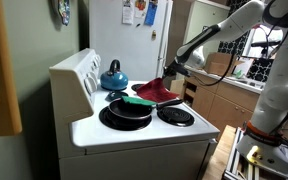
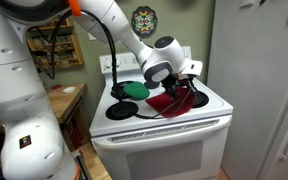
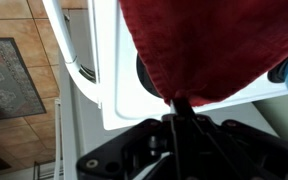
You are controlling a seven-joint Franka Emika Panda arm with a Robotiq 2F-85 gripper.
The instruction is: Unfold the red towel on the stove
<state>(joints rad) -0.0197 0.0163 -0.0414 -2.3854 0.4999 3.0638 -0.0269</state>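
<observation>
The red towel (image 1: 156,92) hangs by one edge from my gripper (image 1: 170,68), lifted at that end, with its lower part draped on the stove (image 1: 134,135) at the back right burner. In an exterior view the towel (image 2: 165,101) droops below the gripper (image 2: 182,80) over the white stove (image 2: 164,135). In the wrist view the towel (image 3: 204,45) fills the upper frame, and the gripper (image 3: 176,103) is shut with the cloth pinched between its thin fingers. The stove top (image 3: 119,95) lies beyond it.
A black pan (image 1: 126,112) with a flat green cloth-like piece over it sits on the front burner beside the towel. A blue kettle (image 1: 113,75) stands at the back. A white refrigerator (image 1: 134,35) rises behind the stove. Tiled floor (image 3: 24,135) lies beside the stove.
</observation>
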